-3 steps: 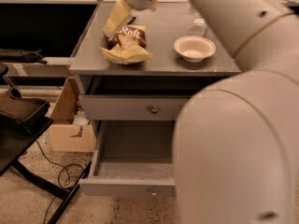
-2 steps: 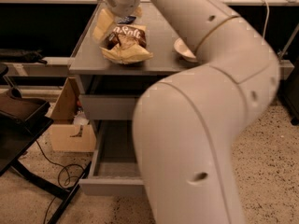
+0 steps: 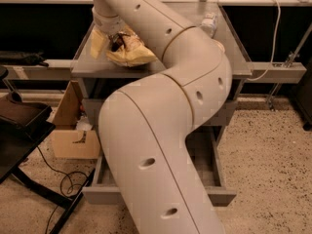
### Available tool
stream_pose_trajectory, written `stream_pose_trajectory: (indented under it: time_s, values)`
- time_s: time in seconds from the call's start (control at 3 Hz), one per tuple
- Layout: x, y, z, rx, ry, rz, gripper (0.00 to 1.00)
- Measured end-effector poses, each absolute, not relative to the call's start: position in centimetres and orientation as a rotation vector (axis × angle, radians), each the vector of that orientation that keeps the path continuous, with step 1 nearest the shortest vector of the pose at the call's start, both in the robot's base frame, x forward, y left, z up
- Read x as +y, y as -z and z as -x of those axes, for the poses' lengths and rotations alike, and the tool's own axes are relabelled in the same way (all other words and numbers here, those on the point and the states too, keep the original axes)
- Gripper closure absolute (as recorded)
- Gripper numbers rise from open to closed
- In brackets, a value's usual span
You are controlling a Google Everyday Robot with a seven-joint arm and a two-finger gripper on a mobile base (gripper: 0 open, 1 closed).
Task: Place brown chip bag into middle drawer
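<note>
The brown chip bag [image 3: 132, 55], dark brown with pale yellow ends, lies on the grey counter [image 3: 87, 67] near its front left. My gripper [image 3: 108, 39] is down at the bag's left end, touching or just over it. My arm sweeps from there across the middle of the view and hides much of the cabinet. The middle drawer [image 3: 100, 195] stands pulled out below the counter. Only its front wall and side strips show around the arm.
A small white container [image 3: 208, 22] stands at the counter's back right. The closed top drawer [image 3: 90, 104] shows a bit of flat front. A cardboard box [image 3: 73, 126] and a black stand [image 3: 22, 123] sit on the floor to the left, with cables [image 3: 63, 184].
My gripper has moved left and down to the bag's left end. My arm has swung across the view and now covers the bowl and most of the open drawer. The bag stays on the counter.
</note>
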State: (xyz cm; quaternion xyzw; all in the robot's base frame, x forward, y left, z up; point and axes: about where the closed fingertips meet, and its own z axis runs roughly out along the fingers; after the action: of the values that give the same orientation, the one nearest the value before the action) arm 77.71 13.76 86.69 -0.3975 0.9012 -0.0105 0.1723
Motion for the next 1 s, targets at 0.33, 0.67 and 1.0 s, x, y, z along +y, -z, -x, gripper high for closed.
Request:
stream_pose_trajectory:
  time_s: [0.33,0.67,1.0]
  values:
    - [13.88,-85.75,-77.87,2.57,0.036,1.134,0.39]
    - [13.88,-85.75,-77.87,2.57,0.036,1.134,0.62]
    - [13.88,-85.75,-77.88,2.57,0.036,1.134,0.85]
